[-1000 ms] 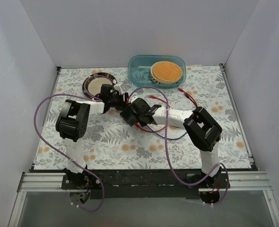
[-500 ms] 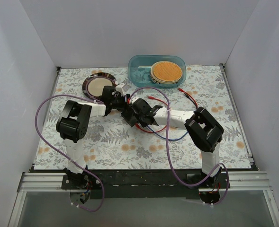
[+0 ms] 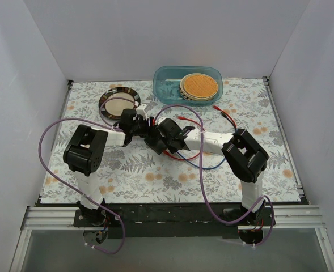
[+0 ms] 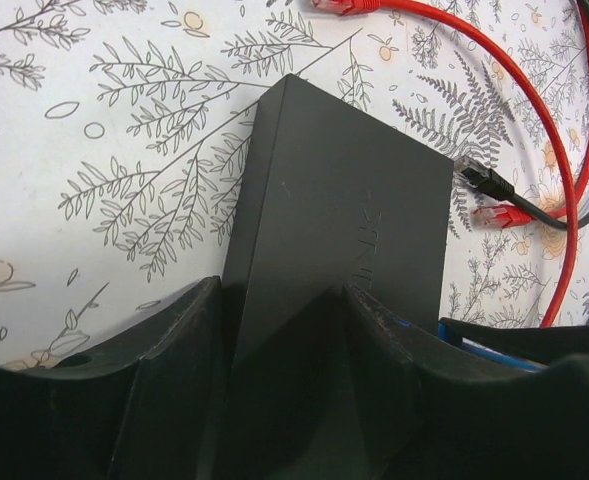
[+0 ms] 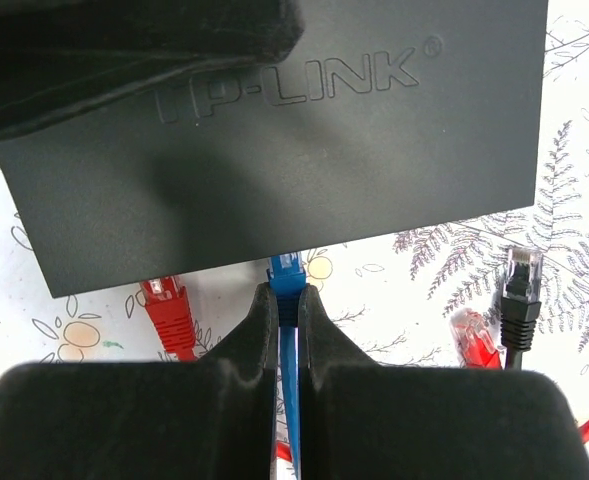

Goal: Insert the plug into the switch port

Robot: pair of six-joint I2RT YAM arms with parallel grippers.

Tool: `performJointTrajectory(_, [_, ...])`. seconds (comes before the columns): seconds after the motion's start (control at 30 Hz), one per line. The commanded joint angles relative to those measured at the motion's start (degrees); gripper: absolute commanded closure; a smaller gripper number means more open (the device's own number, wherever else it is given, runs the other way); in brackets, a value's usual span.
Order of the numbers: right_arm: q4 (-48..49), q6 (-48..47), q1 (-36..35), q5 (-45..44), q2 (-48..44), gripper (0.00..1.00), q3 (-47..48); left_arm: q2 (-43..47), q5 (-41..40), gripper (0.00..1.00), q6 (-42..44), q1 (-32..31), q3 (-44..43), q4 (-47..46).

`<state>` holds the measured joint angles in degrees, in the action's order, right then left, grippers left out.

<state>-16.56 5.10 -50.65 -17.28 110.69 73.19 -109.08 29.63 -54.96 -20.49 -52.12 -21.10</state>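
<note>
The switch is a flat dark grey box, marked TP-LINK in the right wrist view. My left gripper is open around one end of the box, a finger on each side. My right gripper is shut on the blue plug, whose tip touches the box's near edge. The switch port is hidden on that edge. In the top view both grippers, left and right, meet at mid-table.
Loose red, clear-red and black plugs lie beside the box. Red and blue cables trail right. A round plate and a blue-green tub sit at the back.
The left arm has drawn slightly toward the near left, its gripper still on the box. The right gripper has hardly moved, still with the blue plug.
</note>
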Motion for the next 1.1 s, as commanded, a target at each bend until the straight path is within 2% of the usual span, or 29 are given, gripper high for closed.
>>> performJointTrajectory(0.0, [21.74, 0.96, 0.20, 2.25, -1.09, 0.99, 3.10, 3.08, 16.43, 0.51, -6.12, -7.72, 4.57, 11.70])
performJointTrajectory(0.2, [20.43, 0.96, 0.20, 3.04, -2.23, 0.99, 1.87, 2.90, 14.59, 0.48, -7.09, -7.81, 4.92, 11.26])
performJointTrajectory(0.37, [19.55, 0.96, 0.20, 3.65, -4.16, 0.99, -1.20, 3.78, 5.72, 0.41, -8.14, -6.50, 4.31, 13.80])
performJointTrajectory(0.43, [19.28, 1.05, 0.20, 4.09, -4.78, 0.88, -2.78, 4.48, 1.69, 0.36, -9.19, -4.83, 3.69, 15.82])
performJointTrajectory(0.53, [18.84, 1.22, 0.20, 5.23, -5.75, 0.78, -4.54, 5.28, -2.45, 0.32, -10.43, -2.20, 2.47, 18.81])
performJointTrajectory(0.67, [18.14, 0.44, 0.20, 8.05, -6.81, 0.66, -7.61, 5.98, -11.93, 0.25, -11.75, 0.71, -0.08, 24.34])
performJointTrajectory(0.9, [14.89, -0.18, 0.20, 8.14, -9.70, 0.41, -12.26, 6.33, -16.53, 0.19, -12.10, 3.79, -2.81, 29.45])
performJointTrajectory(0.93, [14.89, -0.27, 0.20, 7.70, -10.49, 0.34, -13.06, 7.55, -16.79, 0.19, -12.01, 3.88, -2.81, 29.54])
performJointTrajectory(1.07, [14.97, -0.27, 0.20, 5.86, -16.80, 0.18, -16.75, 12.90, -17.15, 0.15, -12.19, 3.88, -1.94, 28.75])
